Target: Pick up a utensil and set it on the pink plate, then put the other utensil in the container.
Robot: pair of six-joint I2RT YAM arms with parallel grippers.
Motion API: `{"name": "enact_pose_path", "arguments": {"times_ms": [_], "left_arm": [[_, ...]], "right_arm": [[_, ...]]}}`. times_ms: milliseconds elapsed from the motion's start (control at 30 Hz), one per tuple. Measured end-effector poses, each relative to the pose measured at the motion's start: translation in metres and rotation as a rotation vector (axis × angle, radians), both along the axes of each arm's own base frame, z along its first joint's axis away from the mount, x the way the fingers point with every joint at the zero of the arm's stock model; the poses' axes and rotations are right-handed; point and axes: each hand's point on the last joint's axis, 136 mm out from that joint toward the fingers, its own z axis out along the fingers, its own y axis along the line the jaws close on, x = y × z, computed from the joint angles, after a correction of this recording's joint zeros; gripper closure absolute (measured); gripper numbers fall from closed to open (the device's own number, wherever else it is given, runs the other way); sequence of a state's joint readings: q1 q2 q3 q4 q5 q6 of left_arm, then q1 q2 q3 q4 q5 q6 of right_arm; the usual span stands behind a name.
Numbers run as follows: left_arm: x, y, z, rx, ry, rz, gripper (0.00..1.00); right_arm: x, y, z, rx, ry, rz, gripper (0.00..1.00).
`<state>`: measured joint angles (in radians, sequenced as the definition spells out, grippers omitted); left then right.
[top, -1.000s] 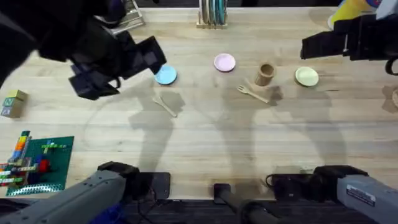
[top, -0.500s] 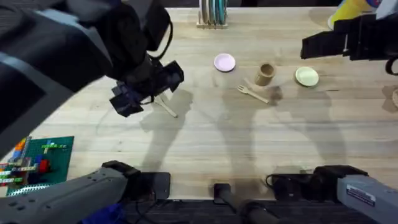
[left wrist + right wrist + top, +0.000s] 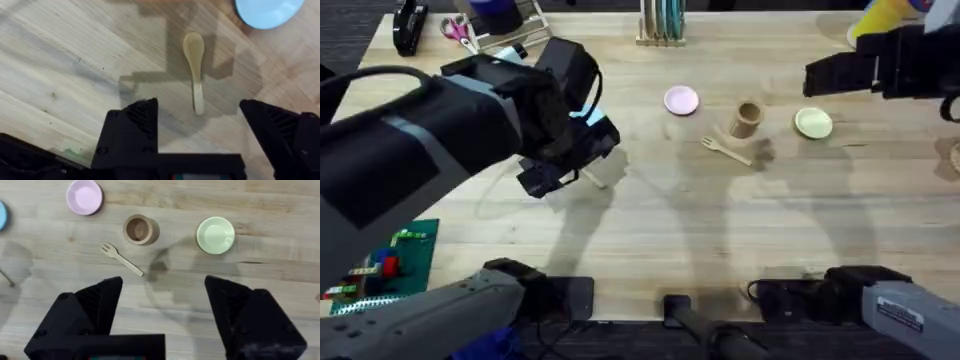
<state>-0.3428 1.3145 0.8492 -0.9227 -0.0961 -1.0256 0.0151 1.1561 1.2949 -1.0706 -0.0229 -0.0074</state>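
Observation:
The utensil (image 3: 195, 70) (image 3: 592, 180), a slim pale wooden spoon-like stick, lies flat on the table, and its end shows beside my left arm. My left gripper (image 3: 198, 104) hangs open just above it, handle end between the black fingers (image 3: 132, 127); it appears dark in the overhead view (image 3: 570, 165). The pink plate (image 3: 681, 100) (image 3: 85, 196) is bare. The tan container (image 3: 747, 118) (image 3: 139, 229) stands upright, with the other utensil, a fork (image 3: 725, 150) (image 3: 121, 260), lying just in front of it. My right gripper (image 3: 162, 287) (image 3: 830, 72) is open, high over this group.
A light blue plate (image 3: 267, 7) lies just beyond the spoon. A yellow-green plate (image 3: 813, 123) sits right of the container. A plate rack (image 3: 662, 20) stands at the back edge, scissors (image 3: 455, 28) at the back left, and a green brick baseplate (image 3: 395, 260) at the front left.
My left arm has swung right and toward the front of the table, coming down over the spoon and now covering the blue plate in the overhead view. The right arm has not moved.

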Motion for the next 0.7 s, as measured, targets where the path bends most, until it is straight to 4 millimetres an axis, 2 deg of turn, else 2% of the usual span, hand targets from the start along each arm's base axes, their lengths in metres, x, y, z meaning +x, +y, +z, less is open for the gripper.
{"name": "enact_pose_path", "arguments": {"times_ms": [233,467,700], "left_arm": [[0.010,0.013,0.000,-0.005,-0.022,0.020,0.006],[0.012,0.011,-0.002,-0.029,-0.016,-0.018,0.004],[0.010,0.008,-0.033,-0.018,0.090,-0.024,0.034]], "right_arm": [[0.000,0.000,0.000,0.000,0.000,0.000,0.003],[0.000,0.000,0.000,0.000,0.000,0.000,0.003],[0.000,0.000,0.000,0.000,0.002,0.000,0.003]]}}
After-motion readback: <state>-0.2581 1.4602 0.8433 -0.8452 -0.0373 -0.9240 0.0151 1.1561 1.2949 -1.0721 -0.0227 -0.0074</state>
